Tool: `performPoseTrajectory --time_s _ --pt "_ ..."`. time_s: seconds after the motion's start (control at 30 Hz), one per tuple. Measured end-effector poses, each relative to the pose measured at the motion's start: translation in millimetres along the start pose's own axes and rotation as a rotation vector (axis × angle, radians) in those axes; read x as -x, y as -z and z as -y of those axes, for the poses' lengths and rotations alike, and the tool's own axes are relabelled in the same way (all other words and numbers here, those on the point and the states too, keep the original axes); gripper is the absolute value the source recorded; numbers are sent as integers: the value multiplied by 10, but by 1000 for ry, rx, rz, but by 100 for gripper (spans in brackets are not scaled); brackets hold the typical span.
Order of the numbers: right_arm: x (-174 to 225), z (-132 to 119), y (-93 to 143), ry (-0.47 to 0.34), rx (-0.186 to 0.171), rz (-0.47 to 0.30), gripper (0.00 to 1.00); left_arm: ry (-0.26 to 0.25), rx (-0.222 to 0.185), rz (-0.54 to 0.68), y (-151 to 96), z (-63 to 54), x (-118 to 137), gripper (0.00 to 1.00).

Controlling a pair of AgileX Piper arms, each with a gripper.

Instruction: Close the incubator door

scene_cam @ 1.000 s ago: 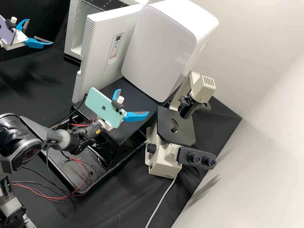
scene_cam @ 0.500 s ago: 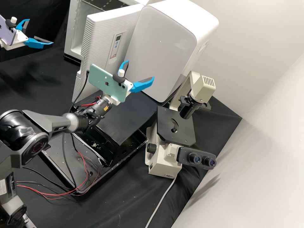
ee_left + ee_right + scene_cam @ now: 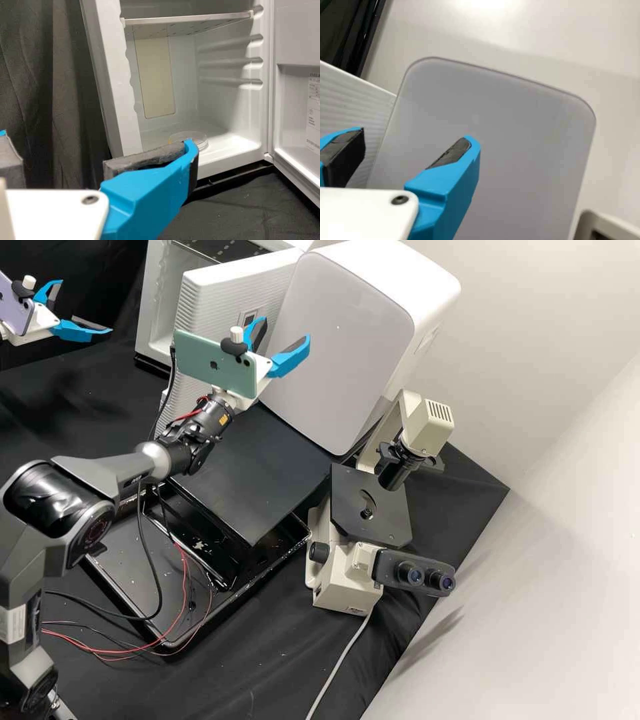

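High view: near the far edge of the black-draped counter (image 3: 100,393), the white boxy incubator (image 3: 155,313), cropped above, has its ribbed white door (image 3: 220,287) standing open. The right gripper (image 3: 286,329) partly covers it, jaws wide; the left gripper (image 3: 85,307) also has wide-apart jaws. Left wrist view: a blue finger partly hides the clear round dish (image 3: 202,145) inside, contents unclear.
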Motion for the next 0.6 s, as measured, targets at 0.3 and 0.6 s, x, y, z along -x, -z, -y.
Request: performPoseTrajectory --time_s 0.3,0.6 --pt "-309 1 138 -6 51 -22 0 0 0 0 0 0 0 100" --pt "-601 140 208 57 89 -12 0 0 0 0 0 0 0 100"
